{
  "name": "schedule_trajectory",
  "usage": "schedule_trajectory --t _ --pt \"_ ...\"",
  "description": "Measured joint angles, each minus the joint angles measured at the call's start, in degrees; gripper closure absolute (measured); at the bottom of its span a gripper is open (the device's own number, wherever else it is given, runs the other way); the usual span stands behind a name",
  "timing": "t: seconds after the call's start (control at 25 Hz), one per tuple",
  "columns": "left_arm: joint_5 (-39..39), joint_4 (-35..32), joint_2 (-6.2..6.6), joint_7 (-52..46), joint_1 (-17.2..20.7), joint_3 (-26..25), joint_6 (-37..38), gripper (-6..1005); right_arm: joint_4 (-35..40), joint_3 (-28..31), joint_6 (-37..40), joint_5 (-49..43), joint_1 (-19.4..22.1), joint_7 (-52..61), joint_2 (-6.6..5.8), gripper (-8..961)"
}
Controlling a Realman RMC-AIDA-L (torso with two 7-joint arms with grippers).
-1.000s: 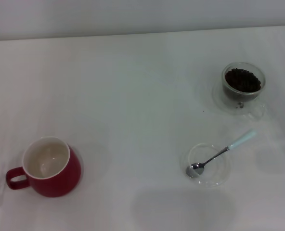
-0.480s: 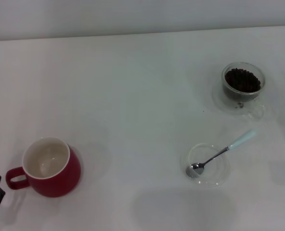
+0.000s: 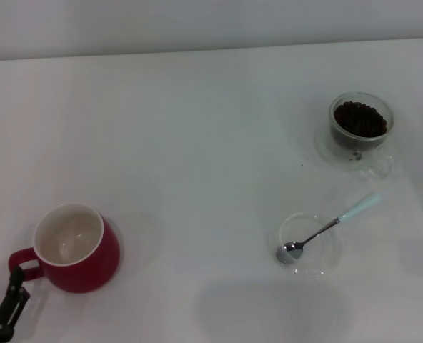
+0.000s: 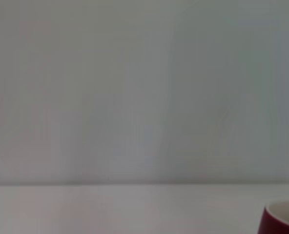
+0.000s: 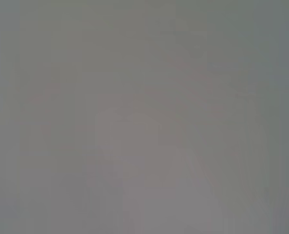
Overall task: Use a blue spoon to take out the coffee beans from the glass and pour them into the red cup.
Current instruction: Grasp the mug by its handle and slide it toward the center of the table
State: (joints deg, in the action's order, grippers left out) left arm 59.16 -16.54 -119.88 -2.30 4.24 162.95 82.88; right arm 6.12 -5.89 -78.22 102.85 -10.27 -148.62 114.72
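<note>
A: Since a second ago, left end effector (image 3: 10, 300) has come down beside red cup (image 3: 74, 247); fingers' state unreadable. Right unseen.

B: Blue spoon (image 3: 326, 230) lies in dish (image 3: 310, 245), below glass (image 3: 360, 126). Pinch its handle.

You see only a sliver of the left gripper (image 3: 4, 307): matte black, thin jointed links ending in narrow dark fingers, with no markings or cables you can make out.
</note>
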Motion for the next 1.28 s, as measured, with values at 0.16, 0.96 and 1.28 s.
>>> schedule_trajectory --t 0.16,0.96,1.28 --pt "-0.15 -0.16 0.0 0.01 -0.46 0.01 -1.86 151 -0.11 0.0 0.23 0.0 -0.26 0.0 0.06 526" --pt "-0.04 1.13 0.42 0.01 -5.71 0.0 -4.97 225 -1.08 0.0 0.4 -0.03 0.22 -0.03 0.06 525" --pt "0.27 1.33 0.44 0.02 -6.57 -0.26 -6.66 474 -1.38 0.0 0.44 -0.03 -0.05 -0.06 0.07 525"
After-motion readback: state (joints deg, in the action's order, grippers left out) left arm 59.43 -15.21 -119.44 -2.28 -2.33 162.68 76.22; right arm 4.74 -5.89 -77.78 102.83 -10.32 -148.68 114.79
